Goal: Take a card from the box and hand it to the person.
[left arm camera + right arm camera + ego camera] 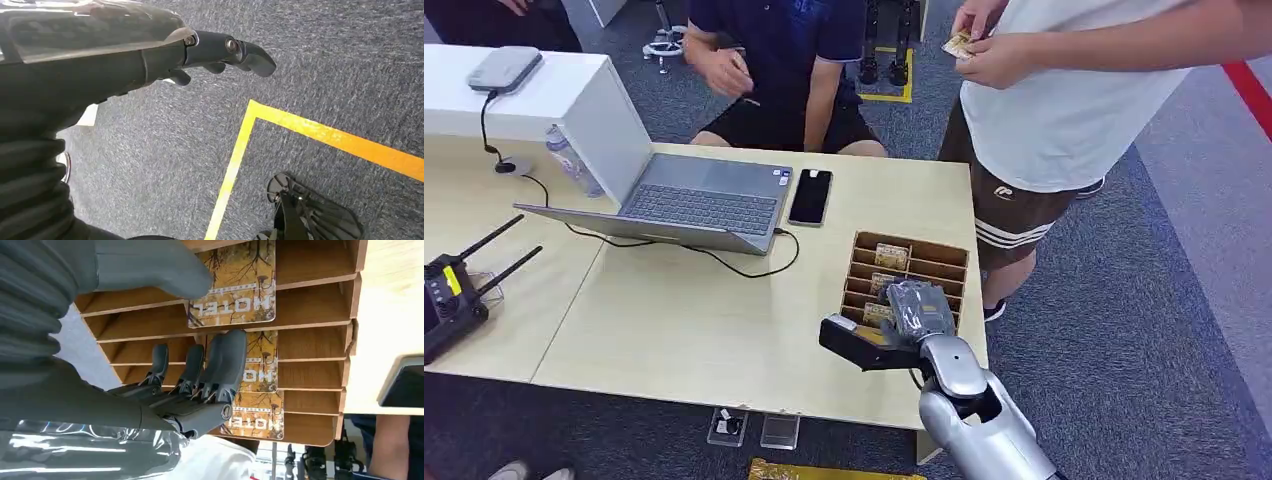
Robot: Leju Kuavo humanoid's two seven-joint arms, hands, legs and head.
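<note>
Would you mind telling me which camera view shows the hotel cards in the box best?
The right wrist view: three cards stand close up in the box, print legible, beside the right hand. The head view shows them small and partly hidden. The left wrist view faces carpet.

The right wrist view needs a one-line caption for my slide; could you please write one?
Robot's right hand reaching into the wooden slotted box at its hotel cards.
</note>
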